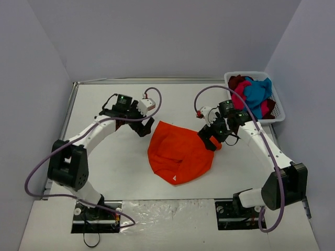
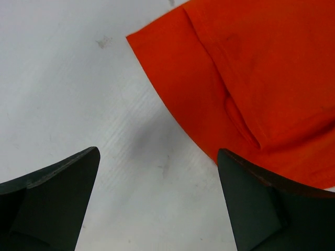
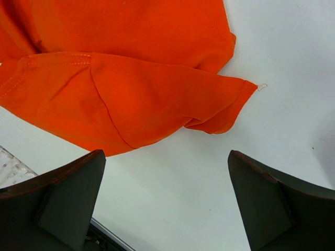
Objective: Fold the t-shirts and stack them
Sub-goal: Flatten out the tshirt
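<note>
While left pincer [image 1: 145,127] and right pincer [image 1: 211,139] gape empty, wrist views crop the orange t-shirt [image 1: 178,154].

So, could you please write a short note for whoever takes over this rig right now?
Left claw: open, empty, by the orange t-shirt at its far-left edge.
Right claw: open, empty, at that shirt's right edge.
The orange t-shirt lies rumpled and unfolded mid-table.
The teal shirt, magenta shirt and dark red shirt are heaped in the white basket at the far right corner.
Done: nothing folded or stacked.
Left: flatten and fold the orange one, then fold and stack the others.
</note>
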`<state>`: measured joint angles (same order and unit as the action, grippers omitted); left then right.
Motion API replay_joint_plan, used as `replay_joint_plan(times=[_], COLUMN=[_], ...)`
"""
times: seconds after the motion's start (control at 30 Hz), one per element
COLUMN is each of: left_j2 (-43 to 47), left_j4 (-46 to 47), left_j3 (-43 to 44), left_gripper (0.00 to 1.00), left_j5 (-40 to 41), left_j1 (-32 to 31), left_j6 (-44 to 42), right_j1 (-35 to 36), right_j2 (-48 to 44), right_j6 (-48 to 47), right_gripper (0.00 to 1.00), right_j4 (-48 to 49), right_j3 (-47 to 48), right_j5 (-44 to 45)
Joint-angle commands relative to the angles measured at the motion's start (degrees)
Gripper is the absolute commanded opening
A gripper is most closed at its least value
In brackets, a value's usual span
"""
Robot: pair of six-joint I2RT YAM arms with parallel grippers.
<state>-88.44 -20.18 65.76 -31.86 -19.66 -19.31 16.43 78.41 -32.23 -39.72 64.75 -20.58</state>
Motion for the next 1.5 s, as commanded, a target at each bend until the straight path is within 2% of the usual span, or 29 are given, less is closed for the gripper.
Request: replay_joint_plan(times=[0.0,0.2,0.3,0.33,0.53,0.8,1.0,1.17,1.37,1.47], left_j2=[-4.79,-17.98,-24.38,-25.36,-29.41,-32.4,-34.6,-35.66,-35.92,-36.18], left_j4=[4.72,2.7,0.33,-0.03,-1.26,-2.75,-4.95,-6.09,-6.71,-6.71], left_j3=[8.13,17.81,23.78,24.76,27.49,28.46,30.57,31.19,30.66,30.31], left_gripper=[0.94,0.99,0.81,0.78,0.74,0.61,0.42,0.35,0.03,0.02], left_j5=[5.04,3.21,1.54,1.1,-0.22,1.79,3.64,4.43,5.05,6.1], left_j1=[-1.43,-2.14,-2.66,-2.75,-3.98,-6.96,-8.46,-9.08,-9.78,-10.13], left_j6=[1.12,2.96,3.23,3.4,3.14,0.94,0.33,0.33,0.24,0.06], right_j1=[-0.87,-3.32,-3.94,-4.12,-5.0,-5.18,-5.18,-5.26,-5.26,-5.26], right_j2=[-1.16,0.25,1.21,1.39,2.45,3.42,2.36,1.92,2.71,2.8], right_j6=[1.47,1.64,1.64,1.56,1.29,1.03,0.68,0.5,0.32,0.24], right_gripper=[1.0,1.0,1.0,1.0,1.0,1.0,1.0,1.0,1.0,1.0], right_j4=[-0.53,-0.53,-0.44,-0.35,0.26,0.53,0.79,1.14,1.4,1.58], right_j3=[0.29,1.34,1.43,1.34,1.08,1.08,-0.23,-0.85,-1.03,-1.12], right_j5=[2.83,2.74,2.65,2.56,2.3,1.86,1.86,1.59,1.33,1.16])
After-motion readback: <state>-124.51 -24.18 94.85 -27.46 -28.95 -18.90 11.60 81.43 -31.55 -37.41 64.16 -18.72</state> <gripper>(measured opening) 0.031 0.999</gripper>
